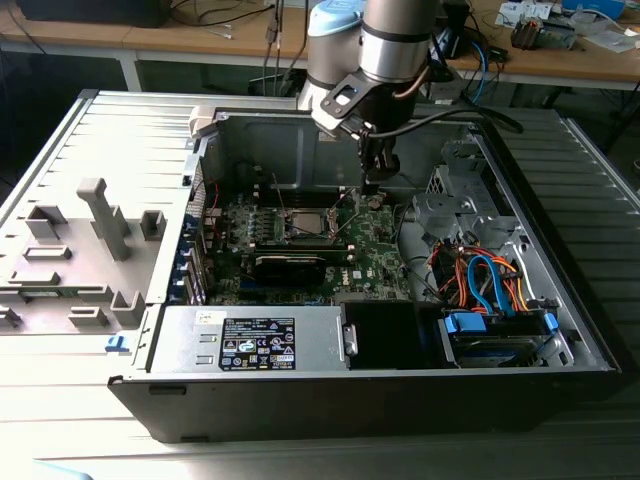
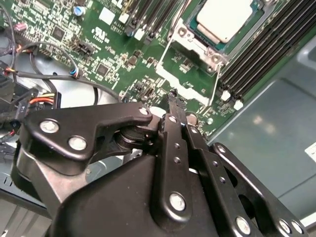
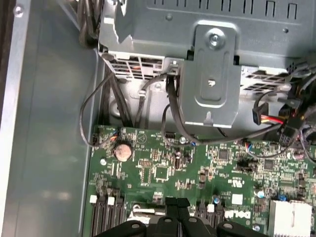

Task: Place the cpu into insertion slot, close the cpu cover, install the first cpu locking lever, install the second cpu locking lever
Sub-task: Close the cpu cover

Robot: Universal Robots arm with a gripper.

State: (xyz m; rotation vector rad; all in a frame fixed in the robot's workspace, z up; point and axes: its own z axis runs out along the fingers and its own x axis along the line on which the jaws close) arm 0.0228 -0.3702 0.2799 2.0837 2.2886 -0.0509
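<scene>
The cpu (image 2: 224, 19), a silvery square, lies in the insertion slot (image 1: 304, 223) on the green board. The cpu cover (image 2: 195, 41), a thin metal frame, stands open beside it. Two thin lever rods (image 2: 215, 83) run along the frame's sides; whether they are latched I cannot tell. My gripper (image 1: 371, 188) hangs just above the board, to the exterior view's right of the slot and apart from it. Its black fingers are shut with nothing between them, as both wrist views show (image 2: 173, 97) (image 3: 177, 202).
A round coin battery (image 3: 123, 151) lies on the board near the fingertips. A black heatsink block (image 1: 290, 266) sits in front of the slot. Memory slots (image 2: 266, 49), a grey drive cage (image 3: 212, 74), cables (image 1: 480, 280) and the case walls (image 1: 250, 125) stand close around.
</scene>
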